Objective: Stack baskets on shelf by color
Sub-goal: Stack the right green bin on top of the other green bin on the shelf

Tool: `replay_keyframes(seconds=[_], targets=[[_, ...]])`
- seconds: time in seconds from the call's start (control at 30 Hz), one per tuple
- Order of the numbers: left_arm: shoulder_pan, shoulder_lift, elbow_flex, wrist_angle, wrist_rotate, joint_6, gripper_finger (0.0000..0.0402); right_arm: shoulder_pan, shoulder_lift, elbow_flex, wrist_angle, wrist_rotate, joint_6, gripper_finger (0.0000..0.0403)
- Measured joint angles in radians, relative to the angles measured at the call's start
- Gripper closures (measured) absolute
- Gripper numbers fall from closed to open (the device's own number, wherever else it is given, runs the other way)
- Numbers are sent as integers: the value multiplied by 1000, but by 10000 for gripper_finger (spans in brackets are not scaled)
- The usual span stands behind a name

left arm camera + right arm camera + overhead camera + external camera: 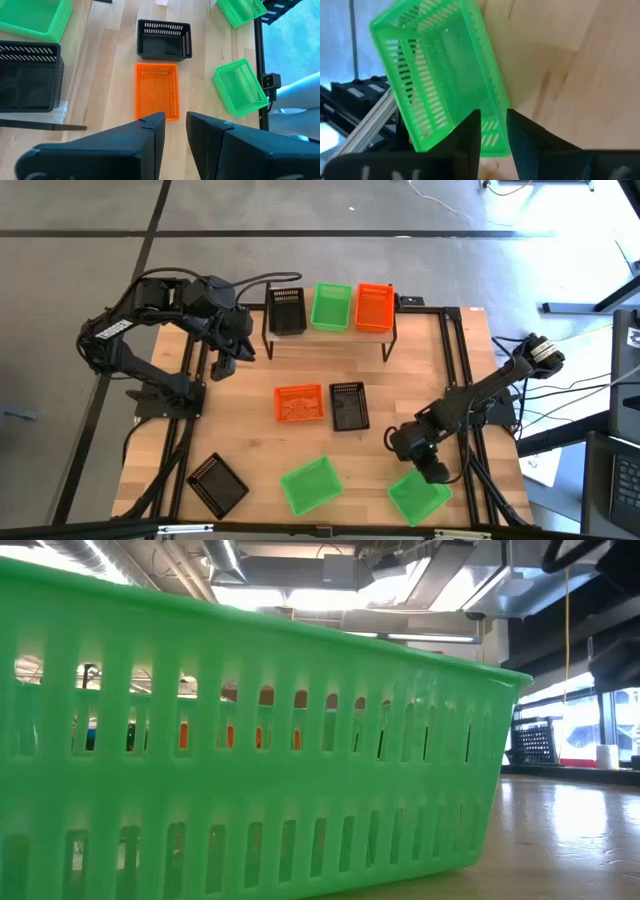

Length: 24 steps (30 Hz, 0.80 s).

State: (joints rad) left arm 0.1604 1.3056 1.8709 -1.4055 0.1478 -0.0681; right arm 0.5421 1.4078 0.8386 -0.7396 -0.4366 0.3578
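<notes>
The shelf (330, 332) stands at the table's far edge with a black basket (287, 310), a green basket (332, 307) and an orange basket (374, 307) side by side on it. On the table lie an orange basket (299, 403), a black basket (349, 405), another black basket (218, 484) and a green basket (311, 485). My right gripper (432, 471) is part open above a second green basket (418, 496) at the near right corner. My left gripper (225, 362) hangs left of the shelf, empty, with a narrow gap between its fingers (175, 130). My right gripper is empty, nearing the green basket's slotted wall (493, 136) close to a corner. Both fingers are still above the basket. The fingers come slanting down from the far side. The basket is turned at an angle; whether it is clear of the table I cannot tell.
The green basket (250, 740) at the near edge fills the low view. Black metal frame rails (462, 350) run along the table's right and left sides. Bare wood lies between the shelf and the middle baskets (330, 365).
</notes>
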Motion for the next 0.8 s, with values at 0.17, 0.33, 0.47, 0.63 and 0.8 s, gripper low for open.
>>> replay_keyframes(seconds=[0.17, 0.33, 0.47, 0.63, 0.8], targets=[[0, 0, 0, 0, 0, 0, 331, 11, 0, -12, 26, -2, -28, 313], [0, 0, 0, 0, 0, 0, 331, 17, 10, -12, 26, 28, -54, 313], [0, 0, 0, 0, 0, 0, 331, 18, 34, -12, 27, 35, -56, 313], [0, 0, 0, 0, 0, 0, 331, 18, 91, -12, 56, 35, -50, 313], [0, 0, 0, 0, -1, 0, 331, 24, 165, -12, 115, 34, -47, 313]])
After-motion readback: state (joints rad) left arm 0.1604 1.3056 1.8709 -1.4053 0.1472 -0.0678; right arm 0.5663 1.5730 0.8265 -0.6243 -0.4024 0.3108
